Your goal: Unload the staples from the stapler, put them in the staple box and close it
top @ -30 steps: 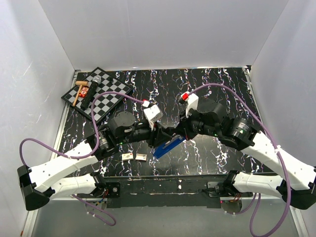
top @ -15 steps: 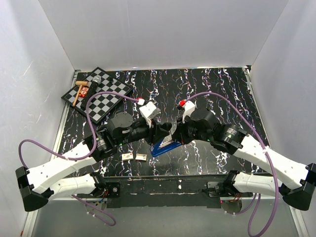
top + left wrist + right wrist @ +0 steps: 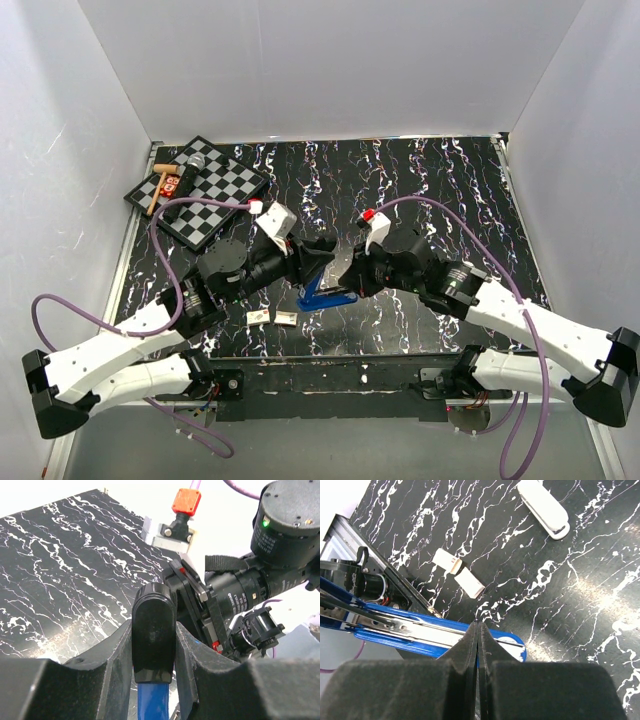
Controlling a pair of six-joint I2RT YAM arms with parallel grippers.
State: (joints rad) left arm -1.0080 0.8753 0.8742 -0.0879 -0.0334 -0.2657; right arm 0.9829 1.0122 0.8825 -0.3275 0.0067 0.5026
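The stapler's bright blue arm (image 3: 324, 297) is held high above the table's middle, near the front. My left gripper (image 3: 317, 262) is shut on its black end (image 3: 153, 630), with the blue part running down between the fingers. In the right wrist view the blue arm (image 3: 395, 625) lies open, showing its metal channel. My right gripper (image 3: 478, 629) has its fingertips pressed together right over that channel, and I cannot see anything between them. It also shows in the top view (image 3: 350, 277). A white elongated part (image 3: 543, 507) lies apart on the table.
Two small tan-white blocks (image 3: 272, 317) lie near the table's front edge and also show in the right wrist view (image 3: 458, 574). A chessboard (image 3: 222, 190) at the back left carries a microphone (image 3: 190, 165) and a small hammer (image 3: 158, 187). White walls enclose the table.
Both grippers have moved slightly left, the right one also toward the front and the left one toward the back. The blue stapler arm went with them and now sits lower and more on end, still in the left gripper.
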